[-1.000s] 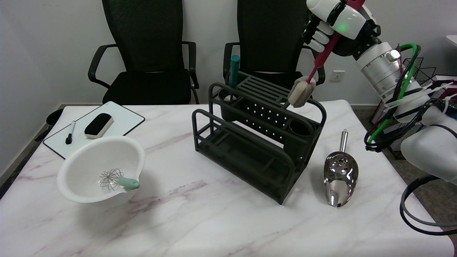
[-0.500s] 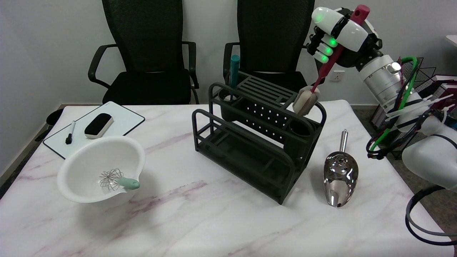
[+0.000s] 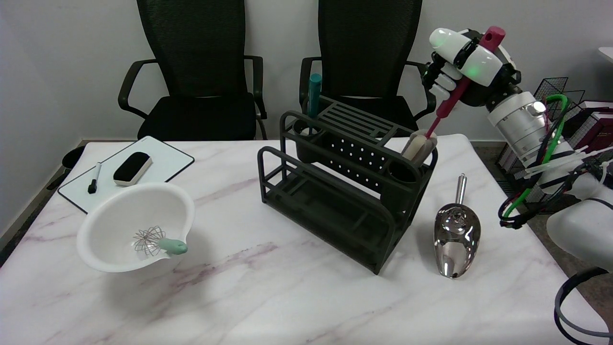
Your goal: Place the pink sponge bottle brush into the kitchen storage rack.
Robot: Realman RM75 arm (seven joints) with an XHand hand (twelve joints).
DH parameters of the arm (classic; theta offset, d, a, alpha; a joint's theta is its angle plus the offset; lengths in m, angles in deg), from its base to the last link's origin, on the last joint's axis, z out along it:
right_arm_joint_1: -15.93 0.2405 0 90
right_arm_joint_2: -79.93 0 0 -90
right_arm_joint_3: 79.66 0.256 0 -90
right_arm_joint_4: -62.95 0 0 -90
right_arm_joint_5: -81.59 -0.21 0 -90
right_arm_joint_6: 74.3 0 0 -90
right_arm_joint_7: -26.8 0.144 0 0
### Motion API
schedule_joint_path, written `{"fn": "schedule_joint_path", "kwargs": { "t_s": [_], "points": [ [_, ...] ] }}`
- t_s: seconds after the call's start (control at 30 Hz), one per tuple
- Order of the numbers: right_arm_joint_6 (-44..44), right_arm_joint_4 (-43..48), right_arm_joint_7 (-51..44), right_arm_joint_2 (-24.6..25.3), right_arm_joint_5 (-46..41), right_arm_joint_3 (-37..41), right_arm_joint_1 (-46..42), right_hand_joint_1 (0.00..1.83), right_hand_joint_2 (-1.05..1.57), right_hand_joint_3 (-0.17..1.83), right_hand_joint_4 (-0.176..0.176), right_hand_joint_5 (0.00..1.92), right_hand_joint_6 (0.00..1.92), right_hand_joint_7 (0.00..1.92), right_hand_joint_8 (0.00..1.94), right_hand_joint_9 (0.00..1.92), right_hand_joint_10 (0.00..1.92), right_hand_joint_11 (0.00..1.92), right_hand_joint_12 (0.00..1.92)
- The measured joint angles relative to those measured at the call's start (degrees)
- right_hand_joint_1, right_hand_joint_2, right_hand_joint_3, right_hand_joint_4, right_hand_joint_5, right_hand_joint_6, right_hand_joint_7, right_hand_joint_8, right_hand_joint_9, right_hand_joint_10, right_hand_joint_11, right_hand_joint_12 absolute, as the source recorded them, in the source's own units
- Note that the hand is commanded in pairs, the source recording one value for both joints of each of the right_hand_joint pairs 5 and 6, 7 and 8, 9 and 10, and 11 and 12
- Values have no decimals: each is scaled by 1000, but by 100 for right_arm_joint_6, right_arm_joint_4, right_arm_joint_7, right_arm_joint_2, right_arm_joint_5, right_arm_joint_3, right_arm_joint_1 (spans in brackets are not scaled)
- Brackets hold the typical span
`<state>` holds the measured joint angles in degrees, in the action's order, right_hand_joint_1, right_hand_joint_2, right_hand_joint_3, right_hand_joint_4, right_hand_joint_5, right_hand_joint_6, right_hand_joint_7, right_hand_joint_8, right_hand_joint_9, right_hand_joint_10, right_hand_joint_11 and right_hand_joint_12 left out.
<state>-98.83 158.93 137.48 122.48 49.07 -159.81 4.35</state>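
Marble-patterned bench [image 3: 297,297] carries all items. Two black mesh office chairs [image 3: 194,72] stand behind its far edge, side by side.

Dark kitchen storage rack [image 3: 335,191] sits at bench centre, set at an angle: low tray tier toward the camera, a higher perforated tier behind, a round cup holder at each end of the upper tier. A teal-handled tool [image 3: 314,98] stands upright in the far-left cup.

White arm enters from the lower right; its right hand [image 3: 462,62] is up at the upper right, above and beyond the rack's right end, fingers clenched around the brush handle. A green light glows on the hand.

White mixing bowl [image 3: 136,232] at bench left, tilted toward the camera, with a small whisk [image 3: 158,242] with a mint handle lying inside. Whiteboard [image 3: 127,170] behind the bowl, near the left edge, carrying a black eraser [image 3: 132,167] and a marker [image 3: 94,178].

Metal scoop [image 3: 456,232] lies right of the rack, apart from it, handle pointing away from the camera.

Pink sponge bottle brush [image 3: 443,105]: handle tilted, top end sticking out above the hand, pale sponge head lowest, at the mouth of the rack's right-end cup holder. Whether the sponge touches the rim cannot be told.
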Motion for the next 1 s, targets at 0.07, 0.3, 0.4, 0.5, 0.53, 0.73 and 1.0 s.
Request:
{"fn": "schedule_joint_path", "kwargs": {
  "t_s": [0.07,0.3,0.4,0.5,0.53,0.73,1.0],
  "points": [
    [-12,-7,1,9,-1,14,-30,1019,1571,543,0,1920,1920,1920,1920,1920,1920,1920,1920],
    [-42,-81,2,25,-2,7,-80,1020,1571,545,0,1920,1920,1920,1920,1920,1920,1920,1920],
    [-52,-129,2,25,-3,-43,-54,1020,1571,543,0,1920,1920,1920,1920,1920,1920,1920,1920],
    [-60,-184,2,24,-4,-110,-15,1020,1571,540,0,1920,1920,1920,1920,1920,1920,1920,1920],
    [-60,-195,2,24,-4,-127,-6,1020,1571,538,0,1920,1920,1920,1920,1920,1920,1920,1920],
    [-73,-254,2,35,-5,-228,51,1020,1571,537,0,1920,1920,1920,1920,1920,1920,1920,1920],
    [-106,-313,2,49,-7,-356,98,1017,1571,534,0,1920,1920,1920,1920,1920,1920,1920,1920]
  ]
}}
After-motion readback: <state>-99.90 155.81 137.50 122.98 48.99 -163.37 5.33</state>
